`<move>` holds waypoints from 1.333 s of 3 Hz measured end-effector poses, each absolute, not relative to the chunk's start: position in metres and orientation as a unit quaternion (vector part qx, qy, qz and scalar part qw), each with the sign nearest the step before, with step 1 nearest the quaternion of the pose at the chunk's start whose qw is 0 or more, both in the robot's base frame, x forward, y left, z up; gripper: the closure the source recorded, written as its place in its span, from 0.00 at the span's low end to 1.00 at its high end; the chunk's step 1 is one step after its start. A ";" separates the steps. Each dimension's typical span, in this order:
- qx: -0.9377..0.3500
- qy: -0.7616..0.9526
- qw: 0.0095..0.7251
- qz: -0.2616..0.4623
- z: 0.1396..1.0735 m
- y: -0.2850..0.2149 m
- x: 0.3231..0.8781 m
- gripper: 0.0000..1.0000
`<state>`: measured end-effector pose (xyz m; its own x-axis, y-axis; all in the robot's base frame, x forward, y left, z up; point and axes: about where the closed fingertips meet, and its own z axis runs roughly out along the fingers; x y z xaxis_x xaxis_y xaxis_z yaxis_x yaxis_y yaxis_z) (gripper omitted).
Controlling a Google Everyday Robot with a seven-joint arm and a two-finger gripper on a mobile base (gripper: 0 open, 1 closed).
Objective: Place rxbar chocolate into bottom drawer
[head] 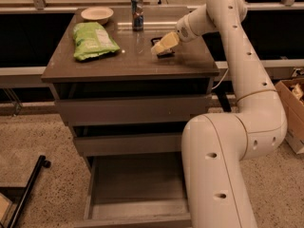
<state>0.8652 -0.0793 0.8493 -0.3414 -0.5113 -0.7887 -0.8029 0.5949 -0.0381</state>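
Observation:
The rxbar chocolate (167, 53) is a small dark flat bar on the cabinet top, right of centre, mostly covered by my gripper (161, 45). The gripper's pale fingertips sit directly over the bar, reaching in from the right. The bar is resting on the top, not held. The bottom drawer (89, 191) is pulled out at the foot of the cabinet, its grey floor bare. The white arm hides its right side.
A green chip bag (92, 41) lies on the left of the cabinet top (118, 63). A pale bowl (97, 14) and a tall slim can (137, 13) stand at the back. The two upper drawers are shut. A cardboard box (292, 118) stands at the right, and a black bar (28, 189) lies on the floor at the left.

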 end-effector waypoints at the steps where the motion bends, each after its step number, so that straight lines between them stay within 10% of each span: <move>1: -0.400 0.807 0.391 0.189 0.840 -0.084 0.864 0.00; 4: -0.413 0.812 0.371 0.178 0.830 -0.074 0.859 0.71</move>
<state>0.8591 -0.0738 0.8298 -0.3835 -0.5392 -0.7498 -0.8036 0.5949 -0.0168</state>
